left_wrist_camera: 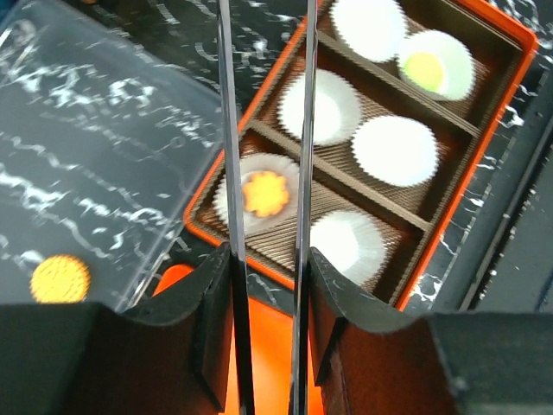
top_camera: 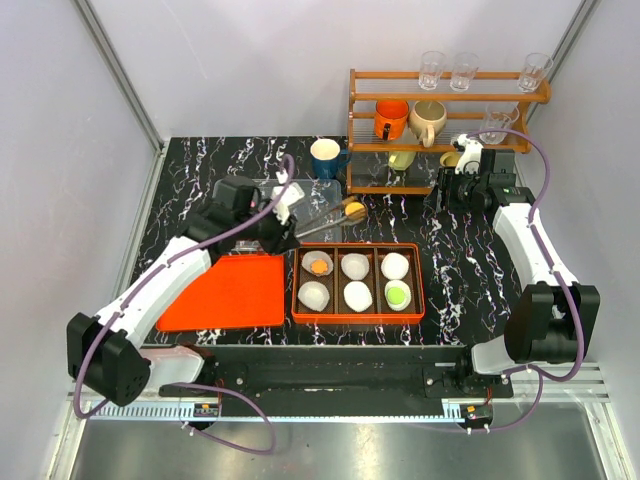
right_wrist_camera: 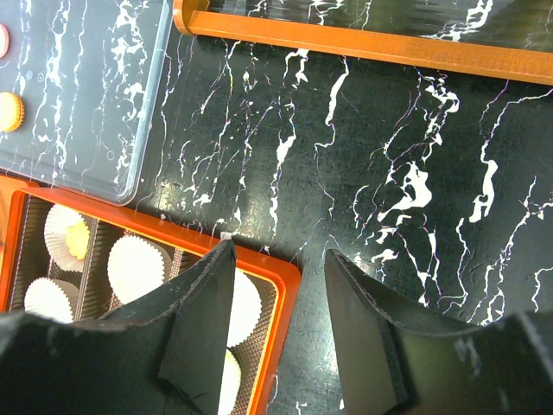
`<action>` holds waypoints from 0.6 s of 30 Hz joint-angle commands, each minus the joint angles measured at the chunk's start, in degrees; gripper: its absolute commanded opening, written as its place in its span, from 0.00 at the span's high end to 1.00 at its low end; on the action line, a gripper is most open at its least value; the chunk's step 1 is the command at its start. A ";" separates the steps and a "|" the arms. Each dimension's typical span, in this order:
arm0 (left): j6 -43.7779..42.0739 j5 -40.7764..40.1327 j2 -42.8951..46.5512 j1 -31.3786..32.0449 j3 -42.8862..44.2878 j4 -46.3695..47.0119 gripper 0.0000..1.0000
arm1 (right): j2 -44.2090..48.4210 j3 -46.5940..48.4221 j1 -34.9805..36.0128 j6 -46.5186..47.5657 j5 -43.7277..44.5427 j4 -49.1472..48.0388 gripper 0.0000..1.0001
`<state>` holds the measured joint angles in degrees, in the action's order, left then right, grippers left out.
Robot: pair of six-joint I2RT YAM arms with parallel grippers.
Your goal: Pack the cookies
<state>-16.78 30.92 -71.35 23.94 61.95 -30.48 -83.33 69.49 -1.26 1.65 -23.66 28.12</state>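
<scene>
Between the left fingers (left_wrist_camera: 207, 320), tongs (left_wrist_camera: 226, 130) are being clenched; beyond them one orange cookie (left_wrist_camera: 265, 192) is lying in a liner (left_wrist_camera: 226, 201) of the box (left_wrist_camera: 511, 60), a second cookie (left_wrist_camera: 59, 278) waiting leftward on the clear tray (left_wrist_camera: 104, 130); the blades are carrying another through the air; the right fingers (right_wrist_camera: 203, 328) are hanging released, empty.

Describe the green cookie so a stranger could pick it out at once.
On the black marble table, find the orange box holding six white paper liners. In its right-hand column, the liner nearer the arms holds the green cookie; the only other filled liner holds an orange one.
</scene>
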 commanded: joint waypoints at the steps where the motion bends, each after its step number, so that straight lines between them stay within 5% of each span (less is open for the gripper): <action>1: -1.42 -2.79 -1.15 7.06 2.02 1.04 0.72 | 1.24 0.73 -0.24 0.02 -0.33 -1.93 0.46; 18: -1.33 -7.27 -16.36 20.09 5.37 4.55 0.72 | 1.50 0.55 -0.24 0.55 -0.07 -1.75 0.46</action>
<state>-17.19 24.62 -86.83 43.05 63.55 -30.06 -83.31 69.49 -1.26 1.67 -23.59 28.12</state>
